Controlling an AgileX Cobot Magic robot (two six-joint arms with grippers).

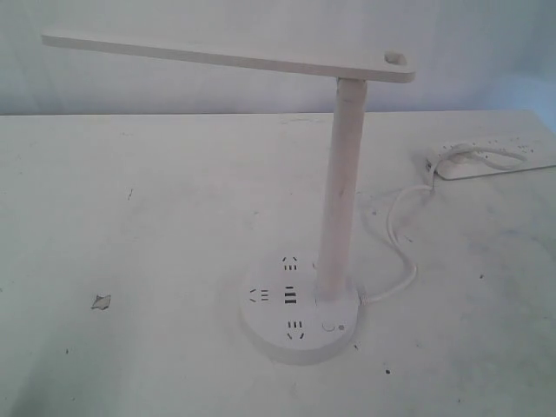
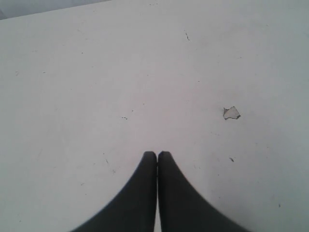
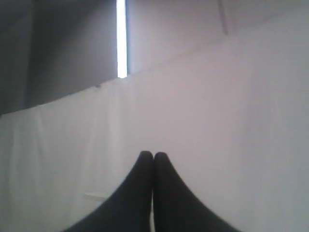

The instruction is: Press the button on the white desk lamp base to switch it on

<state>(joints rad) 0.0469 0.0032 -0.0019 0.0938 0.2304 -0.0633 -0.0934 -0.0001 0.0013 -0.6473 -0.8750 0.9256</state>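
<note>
The white desk lamp base is a round disc with dark socket slots, sitting on the table in the exterior view. A slim white pole rises from it to a flat lamp head. The button is a tiny ringed circle on the base's near right part. Neither arm appears in the exterior view. My left gripper is shut, its dark fingers together over bare table. My right gripper is shut too, facing a white surface. The lamp is out of view in both wrist views.
A white cord runs from the base to a long white power strip at the back right. A small chip in the table surface lies at the left, the same chip showing in the left wrist view.
</note>
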